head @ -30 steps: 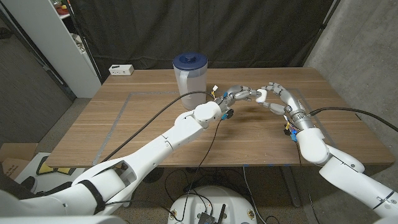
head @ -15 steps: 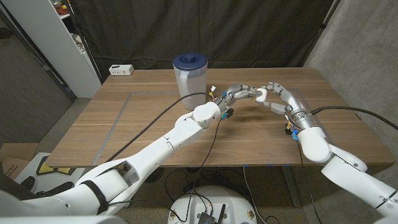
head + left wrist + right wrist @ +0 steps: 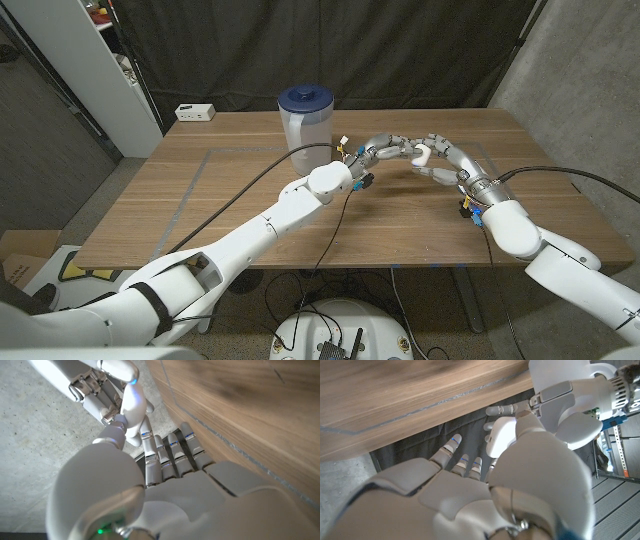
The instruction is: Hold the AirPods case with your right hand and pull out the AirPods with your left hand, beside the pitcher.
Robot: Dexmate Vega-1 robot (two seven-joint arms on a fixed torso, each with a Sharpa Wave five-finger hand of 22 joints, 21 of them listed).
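The white AirPods case (image 3: 422, 153) hangs above the table, a little to the right of the pitcher (image 3: 305, 118). My right hand (image 3: 446, 160) is letting go of the case from the right with its fingers opening. My left hand (image 3: 386, 150) reaches in from the left, its fingertips at the case. In the left wrist view the case (image 3: 133, 406) sits between my left thumb and the straight fingers (image 3: 165, 455), with the right hand (image 3: 95, 385) behind it. The right wrist view shows the case (image 3: 500, 435) with the left hand (image 3: 570, 405) on it. No earbud can be made out.
The clear pitcher with a blue lid stands at the table's far middle. A small white box (image 3: 196, 112) lies at the far left corner. A tape outline (image 3: 200, 185) marks the tabletop. The right table edge (image 3: 560, 190) is close to my right arm.
My right hand is letting go of the case, leaving it in my left. My right forearm has swung slightly right and the left fingers have stretched a bit further onto the case.
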